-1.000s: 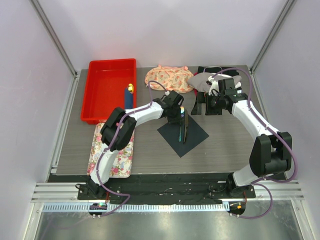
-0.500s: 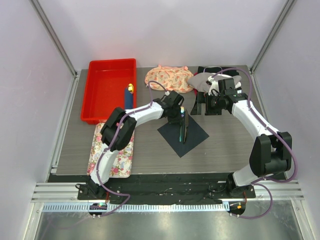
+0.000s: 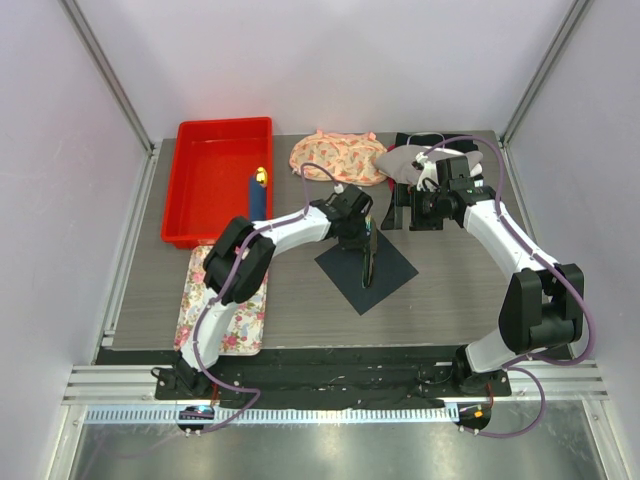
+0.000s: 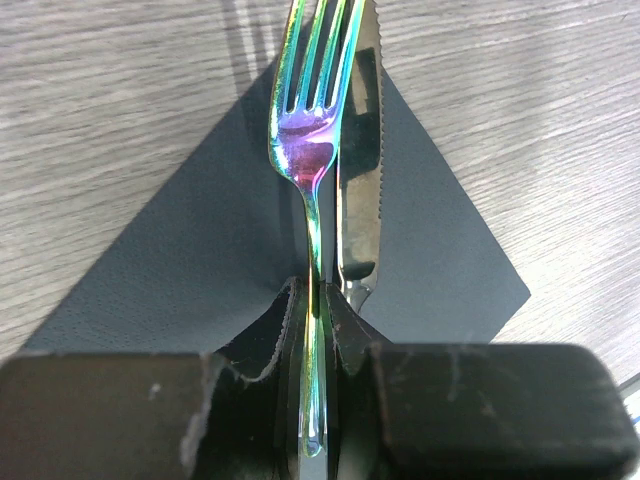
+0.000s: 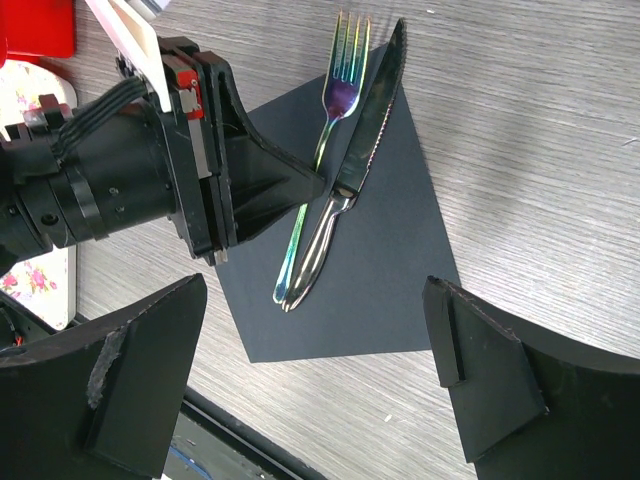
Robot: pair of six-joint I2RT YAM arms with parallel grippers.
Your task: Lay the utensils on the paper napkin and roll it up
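A grey wood-grain table (image 3: 470, 290) carries it all. At ten o'clock sits a red bin (image 3: 210, 180), and just below it, at eight, a floral tray (image 3: 225, 330). The dark paper napkin (image 3: 395, 268) lies flat near the centre, turned corner-on like a diamond. At twelve a peach patterned cloth (image 3: 335, 155) is bunched, touching a grey cloth (image 3: 400, 160) at one.

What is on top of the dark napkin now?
The knife lies on the napkin; the fork sits beside it, handle pinched in the left claw, both tips past the napkin's edge. The claw hides the napkin beneath it, and whether the fork rests flat is unclear.
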